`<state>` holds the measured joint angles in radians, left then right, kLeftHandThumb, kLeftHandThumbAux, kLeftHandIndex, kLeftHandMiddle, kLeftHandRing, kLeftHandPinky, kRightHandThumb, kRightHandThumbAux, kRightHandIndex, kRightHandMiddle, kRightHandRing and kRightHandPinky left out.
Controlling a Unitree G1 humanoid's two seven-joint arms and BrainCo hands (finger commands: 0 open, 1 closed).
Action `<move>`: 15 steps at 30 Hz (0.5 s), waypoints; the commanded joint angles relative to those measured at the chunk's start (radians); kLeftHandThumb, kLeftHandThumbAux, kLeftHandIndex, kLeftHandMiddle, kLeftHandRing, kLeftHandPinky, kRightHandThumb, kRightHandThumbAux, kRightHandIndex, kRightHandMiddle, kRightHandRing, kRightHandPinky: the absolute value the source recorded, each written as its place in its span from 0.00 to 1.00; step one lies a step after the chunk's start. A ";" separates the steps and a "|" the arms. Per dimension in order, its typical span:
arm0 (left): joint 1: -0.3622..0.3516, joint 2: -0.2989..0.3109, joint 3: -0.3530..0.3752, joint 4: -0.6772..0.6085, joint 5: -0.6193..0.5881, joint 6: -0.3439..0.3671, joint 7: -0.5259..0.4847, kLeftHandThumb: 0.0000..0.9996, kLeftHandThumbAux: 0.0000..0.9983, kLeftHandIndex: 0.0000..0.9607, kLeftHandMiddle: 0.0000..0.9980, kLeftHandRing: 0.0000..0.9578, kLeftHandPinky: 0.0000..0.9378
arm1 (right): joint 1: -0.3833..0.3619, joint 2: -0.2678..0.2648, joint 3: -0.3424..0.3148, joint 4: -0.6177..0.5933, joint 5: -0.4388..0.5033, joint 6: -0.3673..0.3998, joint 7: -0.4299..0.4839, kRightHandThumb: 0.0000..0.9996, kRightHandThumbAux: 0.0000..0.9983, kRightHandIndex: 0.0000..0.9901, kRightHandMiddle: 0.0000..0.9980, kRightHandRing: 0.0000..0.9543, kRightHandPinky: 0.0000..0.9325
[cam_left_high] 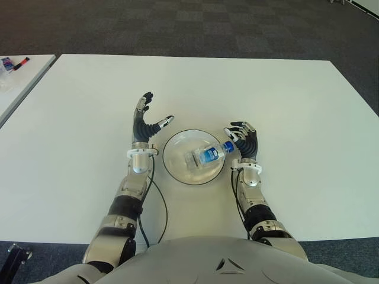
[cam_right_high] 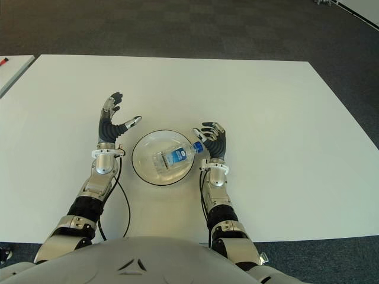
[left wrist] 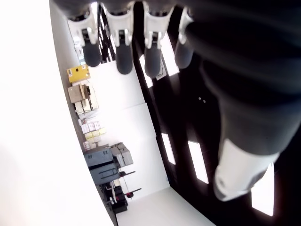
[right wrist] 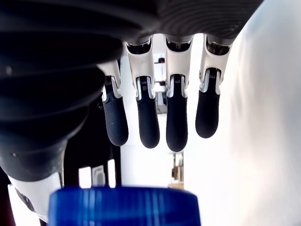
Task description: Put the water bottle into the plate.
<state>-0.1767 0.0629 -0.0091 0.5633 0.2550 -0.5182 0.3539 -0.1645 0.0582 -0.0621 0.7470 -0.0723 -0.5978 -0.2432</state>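
White table (cam_left_high: 284,100), near-edge centre: glass plate (cam_left_high: 173,163) carrying water bottle (cam_left_high: 204,156) on its side, blue label, print unreadable, blue cap (cam_left_high: 228,145) over plate's right rim. Right hand (cam_left_high: 244,141) just beside cap, fingers loosely curved, holding nothing. Left hand (cam_left_high: 145,124) left of plate, fingers spread, empty. Far left: second table (cam_left_high: 23,77) with markers (cam_left_high: 16,63).

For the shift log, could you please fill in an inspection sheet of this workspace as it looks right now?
Surface: white table, bare around the work area.
Job's things: water bottle lies on its side in the plate, blue cap toward the right hand.
Clutter: markers on a neighbouring table.
Hands: left hand open, left of the plate; right hand open beside the cap, holding nothing.
Cables: black cable along the left forearm.
Surroundings: dark carpet.
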 commanded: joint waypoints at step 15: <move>-0.096 0.023 0.013 0.231 0.000 -0.137 0.042 0.00 0.79 0.17 0.19 0.19 0.19 | 0.049 0.001 -0.006 0.037 0.006 0.041 0.006 0.69 0.73 0.42 0.41 0.46 0.48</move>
<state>-0.2621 0.0787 -0.0012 0.7646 0.2538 -0.6466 0.3817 -0.1629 0.0577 -0.0622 0.7397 -0.0726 -0.5978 -0.2388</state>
